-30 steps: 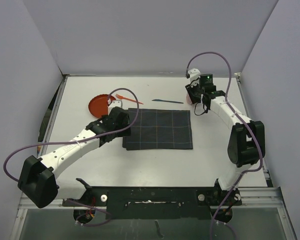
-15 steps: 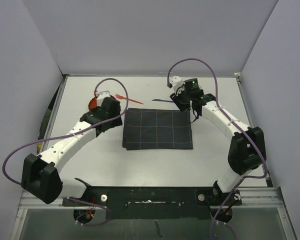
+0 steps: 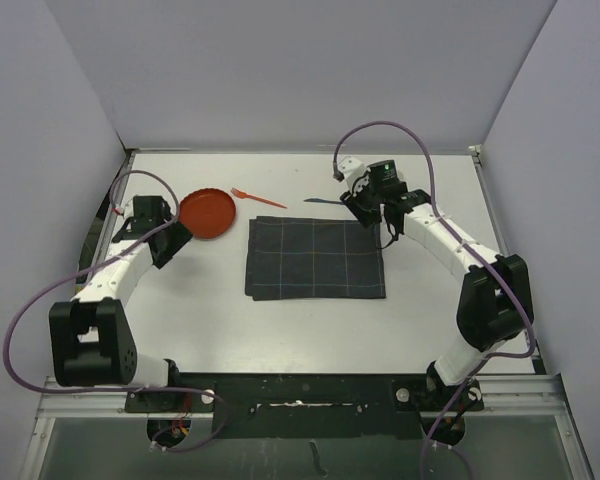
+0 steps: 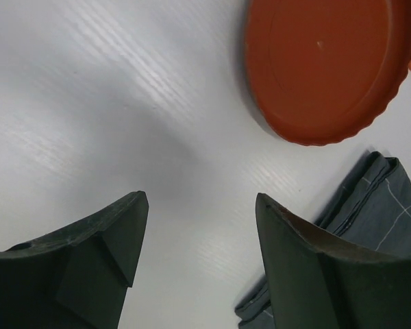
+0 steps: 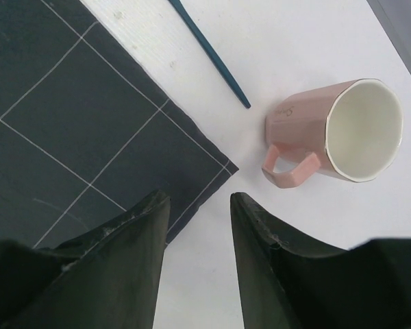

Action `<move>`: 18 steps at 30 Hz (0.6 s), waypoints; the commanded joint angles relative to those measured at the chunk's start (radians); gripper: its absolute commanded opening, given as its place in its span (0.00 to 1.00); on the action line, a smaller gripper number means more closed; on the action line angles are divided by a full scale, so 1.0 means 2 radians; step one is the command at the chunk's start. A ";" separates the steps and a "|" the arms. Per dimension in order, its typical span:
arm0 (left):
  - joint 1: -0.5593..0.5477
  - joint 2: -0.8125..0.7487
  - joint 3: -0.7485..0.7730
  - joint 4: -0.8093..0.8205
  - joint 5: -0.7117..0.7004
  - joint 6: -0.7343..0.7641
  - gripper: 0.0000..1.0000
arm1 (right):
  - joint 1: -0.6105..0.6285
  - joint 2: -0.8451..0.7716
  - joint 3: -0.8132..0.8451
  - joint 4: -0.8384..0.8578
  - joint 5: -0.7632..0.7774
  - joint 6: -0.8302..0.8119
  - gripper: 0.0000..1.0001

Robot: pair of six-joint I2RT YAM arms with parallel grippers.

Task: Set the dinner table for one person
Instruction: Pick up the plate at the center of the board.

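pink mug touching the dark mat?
Apart. The right wrist view shows a strip of bare white dinner table between the handle of the pink mug and the nearest corner of the dark mat.

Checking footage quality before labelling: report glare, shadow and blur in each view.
Top external: even light, faint shadows beside the arms on the dinner table. Left wrist: streaky glare on the tabletop, red plate sharp, left fingers soft. Right wrist: pink mug and cloth mat crisp, right fingers dark.
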State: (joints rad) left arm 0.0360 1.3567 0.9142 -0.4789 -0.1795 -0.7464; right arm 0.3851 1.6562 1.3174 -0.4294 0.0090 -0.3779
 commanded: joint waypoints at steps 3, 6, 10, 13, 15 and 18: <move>0.000 0.089 0.066 0.121 0.070 -0.028 0.63 | -0.002 -0.037 -0.010 0.010 0.004 -0.007 0.42; 0.000 0.124 0.098 0.122 0.064 -0.020 0.63 | -0.003 -0.039 -0.011 0.008 0.002 -0.012 0.42; 0.003 0.155 0.116 0.128 0.050 -0.011 0.63 | -0.003 -0.041 -0.015 0.009 0.007 -0.018 0.42; 0.005 0.179 0.132 0.125 0.044 0.001 0.63 | -0.003 -0.041 -0.020 0.011 0.010 -0.021 0.42; 0.006 0.193 0.140 0.119 0.040 0.003 0.63 | -0.002 -0.038 -0.022 0.013 0.014 -0.023 0.42; 0.006 0.208 0.145 0.113 0.032 0.001 0.63 | -0.003 -0.034 -0.023 0.014 0.015 -0.026 0.42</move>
State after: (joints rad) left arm 0.0387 1.7256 1.1534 -0.2779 -0.0803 -0.7597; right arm 0.3851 1.6230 1.2713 -0.4355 0.0193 -0.4133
